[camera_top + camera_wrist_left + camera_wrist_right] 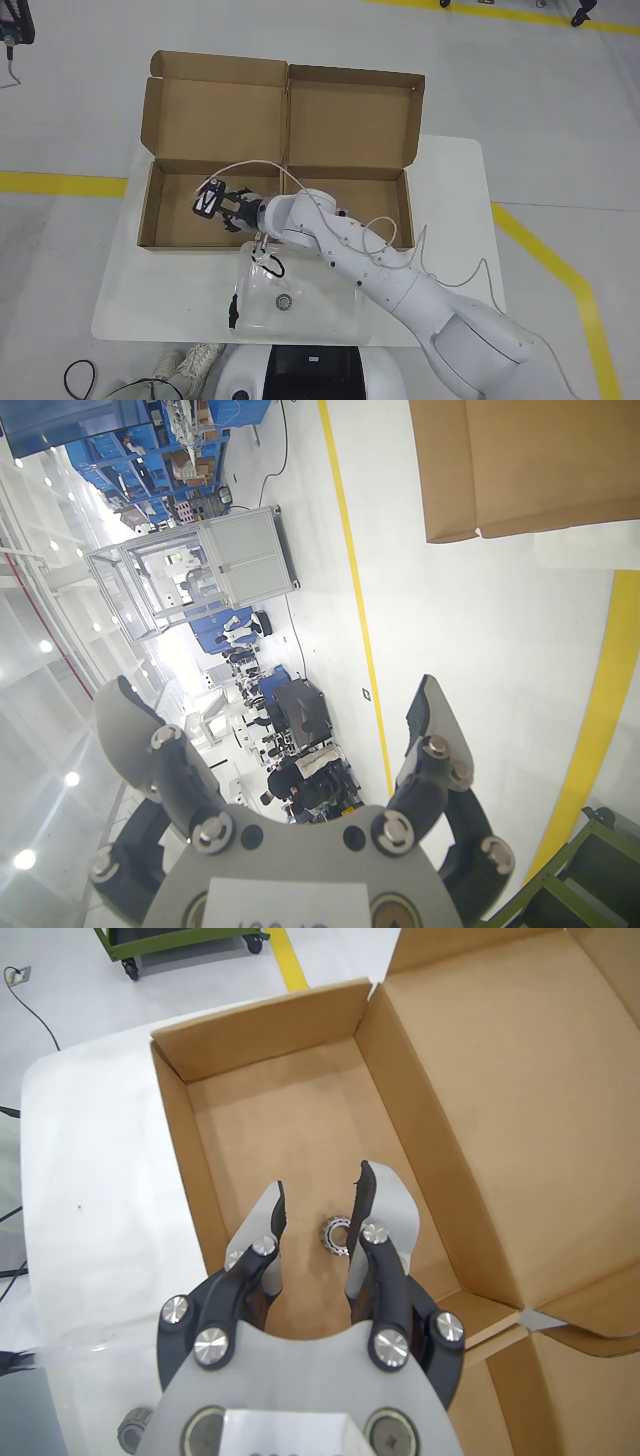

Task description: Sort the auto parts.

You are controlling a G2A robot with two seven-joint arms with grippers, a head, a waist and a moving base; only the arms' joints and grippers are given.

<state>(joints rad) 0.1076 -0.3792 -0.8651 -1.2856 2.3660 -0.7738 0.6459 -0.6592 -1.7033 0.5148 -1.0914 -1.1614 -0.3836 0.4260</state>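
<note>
**Right gripper above a boxed bearing**

The right gripper (322, 1183), fingers spread, hangs above the left cardboard box (260, 1028). A single metal bearing (336, 1234) lies on the box floor beneath the fingers. The right box (340, 205) adjoins it. A clear tray (320, 300) holds small dark parts. The left gripper (272, 695), likewise spread, faces the room.

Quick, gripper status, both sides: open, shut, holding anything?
Left gripper: open, holding nothing.
Right gripper: open, holding nothing, above the bearing lying in the cardboard box.

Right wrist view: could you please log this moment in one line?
right gripper open | above bearing | bearing in cardboard box
</note>
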